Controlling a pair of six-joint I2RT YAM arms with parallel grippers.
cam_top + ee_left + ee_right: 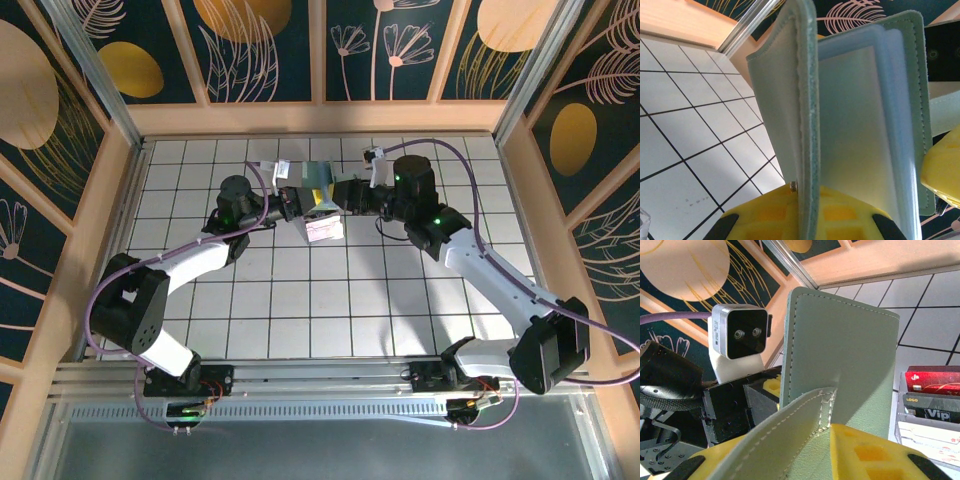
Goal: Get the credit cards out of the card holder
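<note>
left end effector (807, 215) clamping card holder (855, 130) by its cover, jaws closed | right end effector (346, 193) touching its flap, grip unclear

I see matt, stitched leatherette
The card holder (775, 110) looks fine-grained; its inner sleeves (850, 130) are smooth, translucent plastic.

Card holder (321, 178) is above the table (300, 300) toward its 12 o'clock edge, between left gripper (300, 203) at its 9 o'clock and right gripper (343, 192) at its 3 o'clock, with card rack (323, 231) on the table just at its 6 o'clock.
</note>
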